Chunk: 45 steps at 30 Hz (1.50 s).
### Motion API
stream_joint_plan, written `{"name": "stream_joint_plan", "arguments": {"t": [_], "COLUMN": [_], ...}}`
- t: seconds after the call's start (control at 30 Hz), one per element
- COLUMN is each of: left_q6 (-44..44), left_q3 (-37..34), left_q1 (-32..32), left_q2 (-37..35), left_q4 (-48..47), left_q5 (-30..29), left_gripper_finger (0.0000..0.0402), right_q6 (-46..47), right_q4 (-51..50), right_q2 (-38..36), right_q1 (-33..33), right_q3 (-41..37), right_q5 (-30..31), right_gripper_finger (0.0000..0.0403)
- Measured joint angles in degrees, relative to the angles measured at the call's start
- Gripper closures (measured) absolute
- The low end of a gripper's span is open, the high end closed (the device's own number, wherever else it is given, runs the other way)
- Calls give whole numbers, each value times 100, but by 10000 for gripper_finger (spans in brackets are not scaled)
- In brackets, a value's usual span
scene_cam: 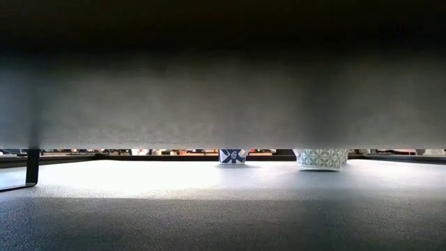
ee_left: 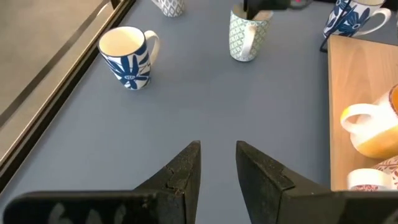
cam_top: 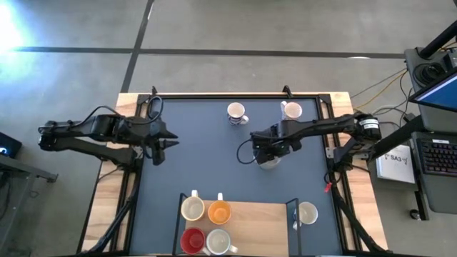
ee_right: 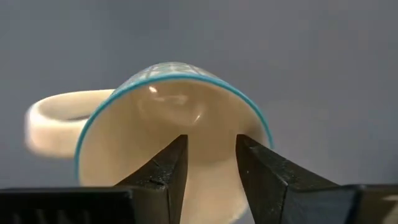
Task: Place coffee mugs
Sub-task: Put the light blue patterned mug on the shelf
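A cream mug with a teal rim and green pattern (cam_top: 270, 163) stands on its base on the dark mat; it also shows in the left wrist view (ee_left: 247, 37) and the low view (scene_cam: 320, 158). My right gripper (cam_top: 268, 151) is open right over its mouth (ee_right: 180, 118), both fingertips in front of the mug's inside. My left gripper (cam_top: 161, 146) is open and empty at the mat's left side (ee_left: 217, 155). A blue-patterned mug (cam_top: 237, 113) and a white mug (cam_top: 291, 110) stand at the far edge. Several mugs, among them an orange one (cam_top: 219, 212) and a red one (cam_top: 191, 241), stand on a wooden board (cam_top: 260, 225). My right gripper comes at the teal-rimmed mug from above, both fingers (ee_right: 168, 165) over its open mouth with no wall between them. I cannot tell whether they touch the mug. The mug stands upright on the mat.
Another white mug (cam_top: 307, 213) stands near the right end of the board beside a black wire frame (cam_top: 294, 214). The mat's middle (cam_top: 214, 164) between the two arms is bare. A dark body fills the upper half of the low view.
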Motion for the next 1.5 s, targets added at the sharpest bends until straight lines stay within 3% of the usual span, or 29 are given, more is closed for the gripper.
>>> {"name": "stream_joint_plan", "arguments": {"t": [0.27, 0.6, 0.87, 1.13, 1.5], "left_q6": [-70, -107, -106, -9, 44], "left_q3": [0, 0, 0, 0, 0], "left_q1": [0, 0, 0, 0, 0], "left_q2": [-5, -4, -2, 37, 61], "left_q4": [-16, -17, -66, -63, -44], "left_q5": [-3, -100, -114, -163, -159], "left_gripper_finger": [318, 318, 318, 318, 318], "right_q6": [-164, -309, 528, 890, 736], "right_q4": [214, 282, -656, -631, 532], "right_q2": [268, 98, -247, -101, -47], "right_q1": [68, 165, 495, 682, 678], "right_q3": [35, 532, 551, 201, -362], "right_q5": [0, 11, 470, 596, 741], "right_gripper_finger": [286, 293, 303, 300, 314]}}
